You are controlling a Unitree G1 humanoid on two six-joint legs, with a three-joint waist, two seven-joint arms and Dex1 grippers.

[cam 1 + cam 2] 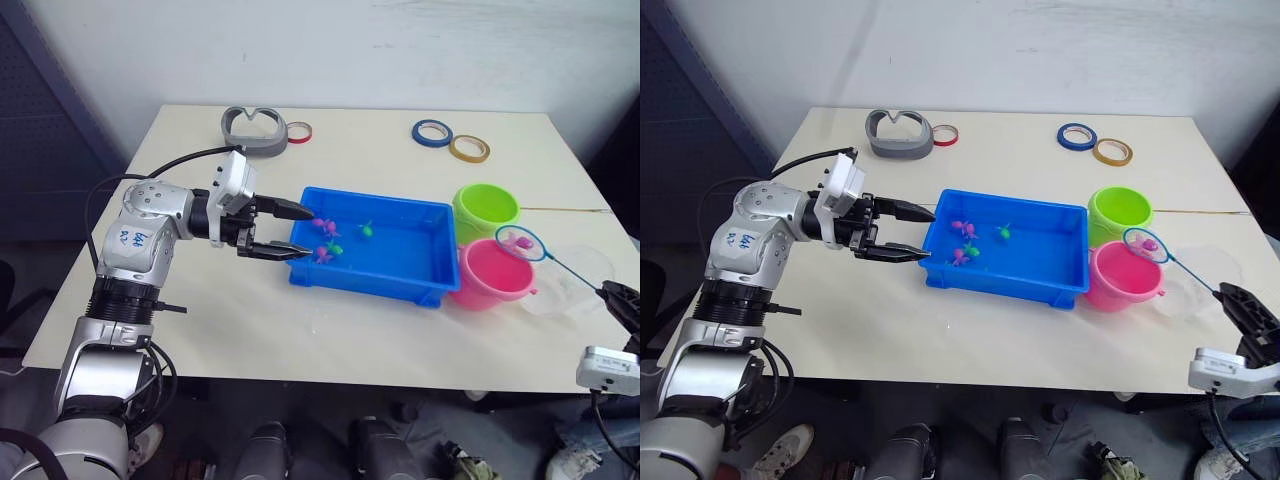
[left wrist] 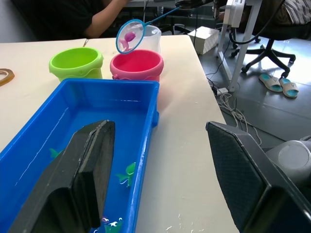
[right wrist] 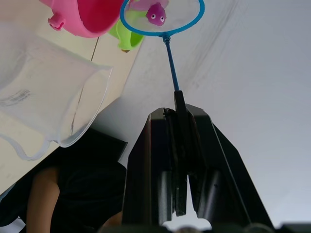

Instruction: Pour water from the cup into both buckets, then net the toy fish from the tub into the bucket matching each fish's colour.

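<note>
— Which step? 
— Netting: right gripper [image 3: 180,160], jaws clenched on the net [image 1: 520,242] handle, holds a pink fish [image 3: 155,13] over the pink bucket [image 1: 492,275], right of frame.
— Next? 
— Likely tipping it in. Left gripper [image 1: 290,230], jaws released, straddles the tub [image 1: 375,280] rim, centre.

An office or lab is indicated by a swivel chair [image 2: 272,41], floor cables [image 2: 228,99] and tape rolls [image 1: 432,133].

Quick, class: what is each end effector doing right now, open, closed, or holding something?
Left end effector: open, holding nothing, straddling the tub's near end wall.
Right end effector: closed on the net handle; a pink fish is in the net.
</note>
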